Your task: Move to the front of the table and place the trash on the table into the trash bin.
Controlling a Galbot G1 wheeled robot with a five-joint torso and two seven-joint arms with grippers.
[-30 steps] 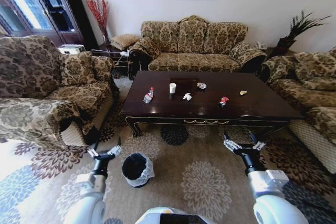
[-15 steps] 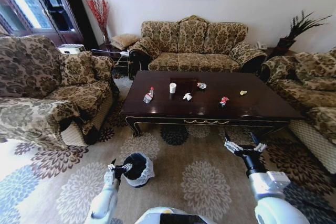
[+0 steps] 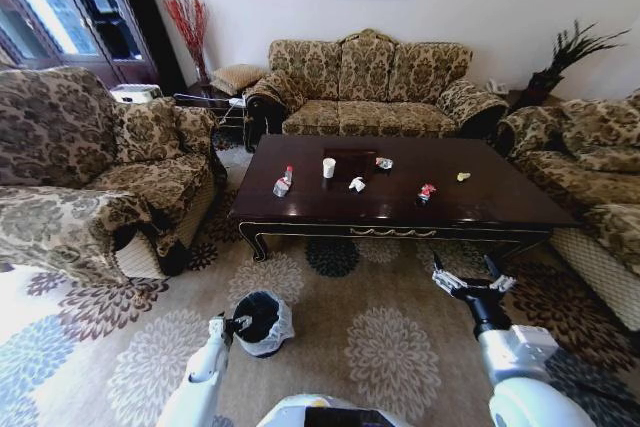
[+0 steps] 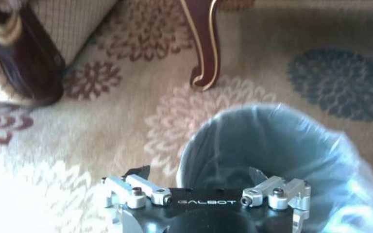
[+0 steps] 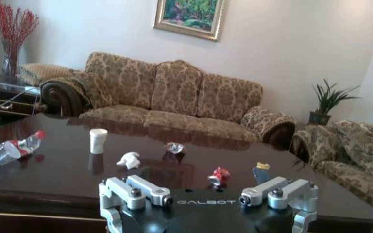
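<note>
The table (image 3: 500, 202) stands ahead of me across the rug. On it lie the trash pieces: a clear bottle (image 3: 284, 183) with a red cap, a white cup (image 3: 328, 167), crumpled paper (image 3: 357, 184), a silvery wrapper (image 3: 384, 163), a red wrapper (image 3: 426, 191) and a yellow scrap (image 3: 463, 176). The trash bin (image 3: 262, 322) sits on the floor at my front left. My left gripper (image 3: 232, 325) is open at its near rim. In the left wrist view that gripper (image 4: 199, 172) straddles the bag-lined rim (image 4: 342, 160). My right gripper (image 3: 473, 282) hangs open and empty, short of the table's front edge.
A sofa (image 3: 365, 87) stands behind the table, an armchair (image 3: 90, 177) to the left and another sofa (image 3: 590, 177) to the right. A carved table leg (image 4: 203, 48) stands just beyond the bin. Patterned rug (image 3: 380, 337) lies open between me and the table.
My left arm has swung inward and down from left of the bin to its rim. The right gripper has barely moved. The trash on the table has not moved.
</note>
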